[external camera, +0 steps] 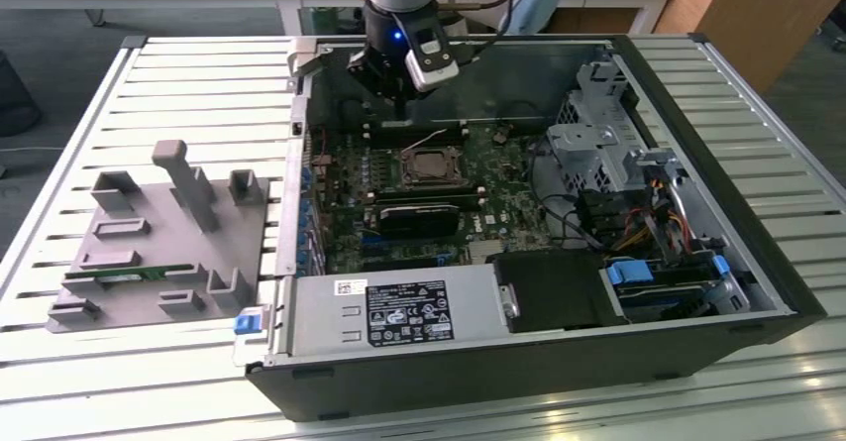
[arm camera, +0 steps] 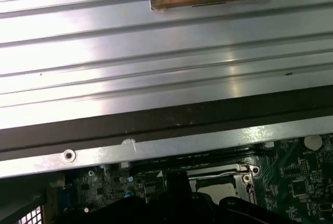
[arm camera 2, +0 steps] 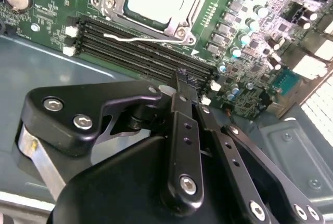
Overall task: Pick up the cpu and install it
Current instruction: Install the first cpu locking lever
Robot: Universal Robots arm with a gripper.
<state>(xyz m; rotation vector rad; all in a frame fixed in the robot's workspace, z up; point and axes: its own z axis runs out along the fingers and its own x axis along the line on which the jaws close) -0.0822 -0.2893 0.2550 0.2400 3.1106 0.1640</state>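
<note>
Silver-topped cpu [external camera: 426, 166] is seen seated in the motherboard socket [arm camera 2: 151, 0]. Gripper [arm camera 2: 183, 81], fingers closed on nothing, is held just beside it; installation is judged nearly done.

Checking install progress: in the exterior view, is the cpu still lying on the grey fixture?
No. The cpu sits in the motherboard socket inside the computer case, below the gripper; the grey fixture holds none.

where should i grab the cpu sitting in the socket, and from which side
Take the cpu by two opposite edges of its square top, coming straight down from above. It lies flat on the motherboard, and the metal socket frame rings it closely. A sideways approach therefore looks blocked, and probably only its thin edges offer a hold.
</note>
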